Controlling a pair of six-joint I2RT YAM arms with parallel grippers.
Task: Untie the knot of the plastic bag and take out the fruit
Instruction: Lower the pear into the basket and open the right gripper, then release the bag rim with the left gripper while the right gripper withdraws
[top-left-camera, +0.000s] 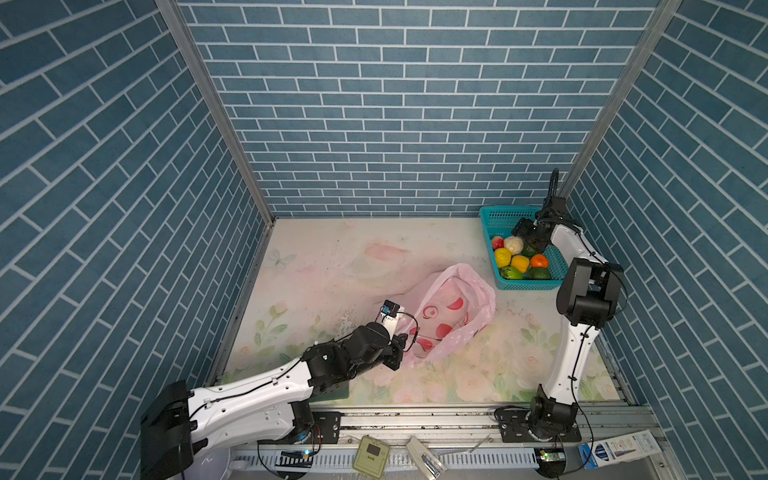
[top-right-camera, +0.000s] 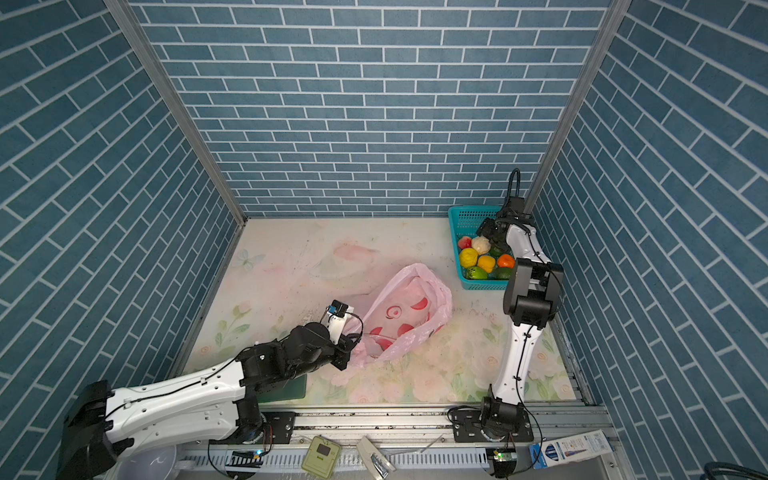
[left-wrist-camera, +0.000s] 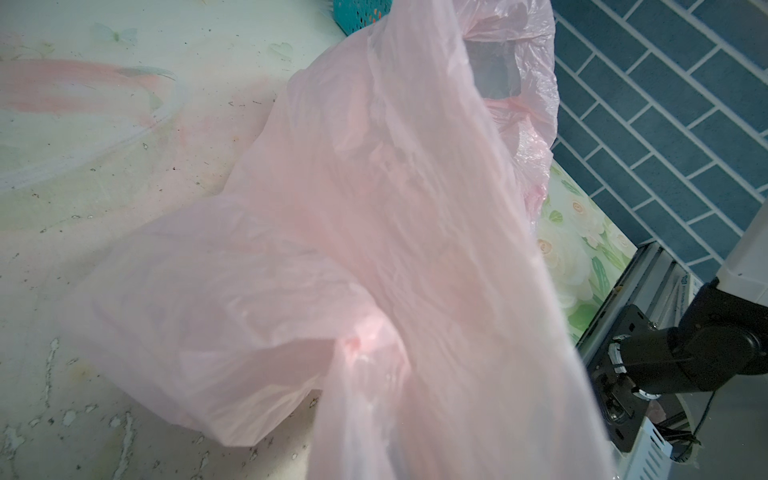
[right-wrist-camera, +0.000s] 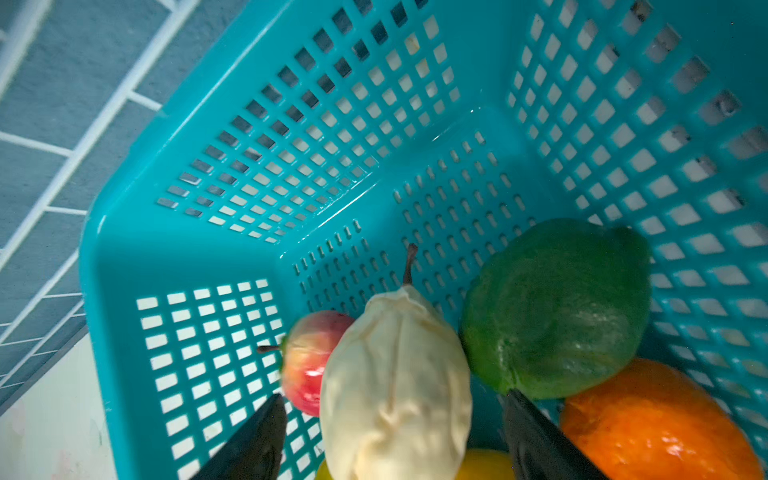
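We begin with the left claw (top-left-camera: 400, 348), which lies low over the table (top-left-camera: 332, 257) and is clenched on a bunched corner of the bag (top-left-camera: 451, 316). In both top views the pink plastic gathers right at its tips. From there the bag spreads away from the claw toward the far right, slack on the table with its red printed marks facing up. In the left wrist view the thin film fills most of the picture and runs right up to the camera, so we cannot see the fingers themselves.

Beyond the bag, and well apart from the left claw, stands the basket (top-left-camera: 528, 285) in the far right corner, holding the fruit (top-left-camera: 520, 262). The right claw (right-wrist-camera: 395, 397) hangs just above it, pointing down inside. Its fingers (right-wrist-camera: 257, 440) are spread and released. In the right wrist view the pear (right-wrist-camera: 395, 374) lies between them, and a sliver of basket shows on each side, so neither finger seems to touch it.

The apple (right-wrist-camera: 309, 361) sits just beside one finger, against the pear. The dark green fruit (right-wrist-camera: 557, 307) sits just beside the other finger, with the orange (right-wrist-camera: 656, 419) next to it. In the top views the yellow and remaining green pieces lie on the arm's side of the right claw, packed close together.
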